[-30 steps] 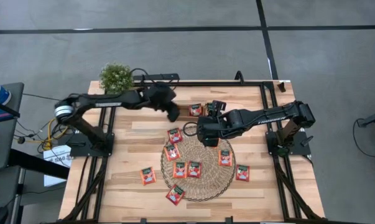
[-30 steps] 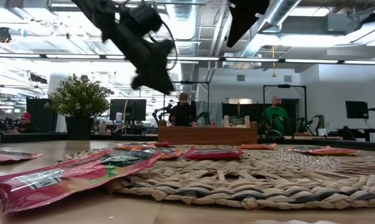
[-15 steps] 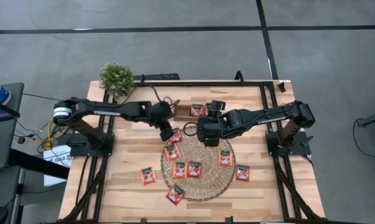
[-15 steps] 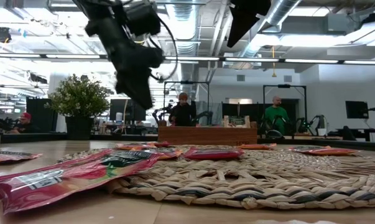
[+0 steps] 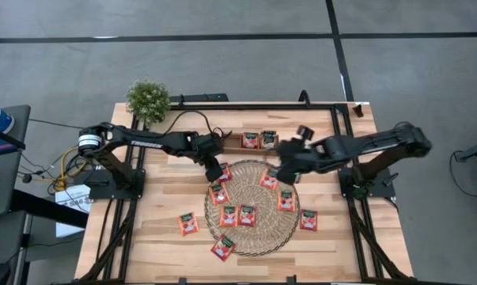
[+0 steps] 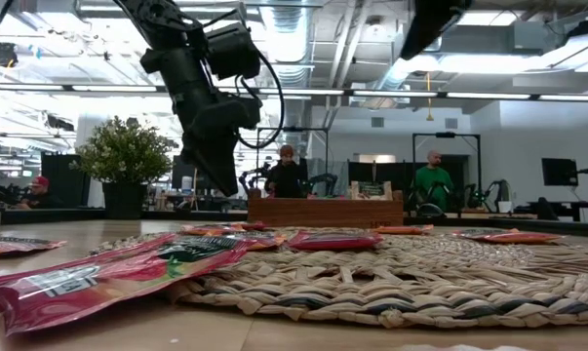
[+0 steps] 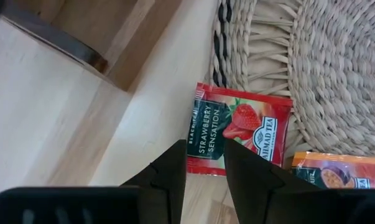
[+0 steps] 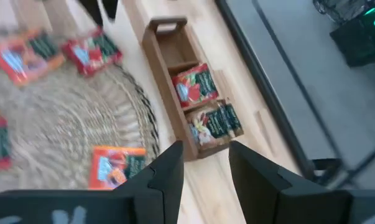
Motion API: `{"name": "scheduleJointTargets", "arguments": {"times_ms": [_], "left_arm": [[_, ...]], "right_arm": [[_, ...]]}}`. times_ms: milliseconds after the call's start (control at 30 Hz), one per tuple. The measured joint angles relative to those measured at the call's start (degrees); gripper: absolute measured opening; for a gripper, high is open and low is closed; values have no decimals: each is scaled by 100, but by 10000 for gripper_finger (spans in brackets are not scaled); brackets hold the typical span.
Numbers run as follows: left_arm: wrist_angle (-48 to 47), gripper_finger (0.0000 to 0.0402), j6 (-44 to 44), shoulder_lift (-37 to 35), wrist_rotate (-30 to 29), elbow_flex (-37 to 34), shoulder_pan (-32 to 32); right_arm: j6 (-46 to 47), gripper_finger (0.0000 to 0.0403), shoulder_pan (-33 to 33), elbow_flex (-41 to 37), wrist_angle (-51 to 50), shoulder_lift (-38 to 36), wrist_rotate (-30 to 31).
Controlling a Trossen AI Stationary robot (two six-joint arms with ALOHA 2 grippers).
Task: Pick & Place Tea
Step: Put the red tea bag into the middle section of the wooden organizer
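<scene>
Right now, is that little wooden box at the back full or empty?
Partly full. The wooden box holds two tea packets in neighbouring sections; its third section, at the handle end, is empty.

table [image 5: 167, 190] (pale wood) | on it: woven mat [image 5: 266, 234], divided tray [image 5: 232, 142], loose sachets [image 5: 188, 224]

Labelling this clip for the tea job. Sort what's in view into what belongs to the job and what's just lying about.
Belongs to the job:
- flat red-orange square tea sachets, on the mat, on the table and in the tray
- small brown wooden divided tray
- left gripper, open above a strawberry sachet
- right gripper, open

Just lying about:
- round woven straw mat
- small green potted plant
</scene>
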Motion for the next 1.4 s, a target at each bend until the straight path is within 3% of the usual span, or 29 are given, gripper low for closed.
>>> {"name": "scheduleJointTargets", "arguments": {"times_ms": [267,467,700,1400], "left_arm": [[27,99,306,112,0,3,1],[92,99,322,244,-38,4,18],[147,99,340,388,-40,0,51],[249,99,596,645,455,31,396]], "right_arm": [[629,121,282,-1586,1511,-1738,-9],[997,121,543,-2453,2465,-2450,1],[1010,120,703,-2976,3148,-2532,4],[968,120,699,-2989,3473,-2381,-7]]}}
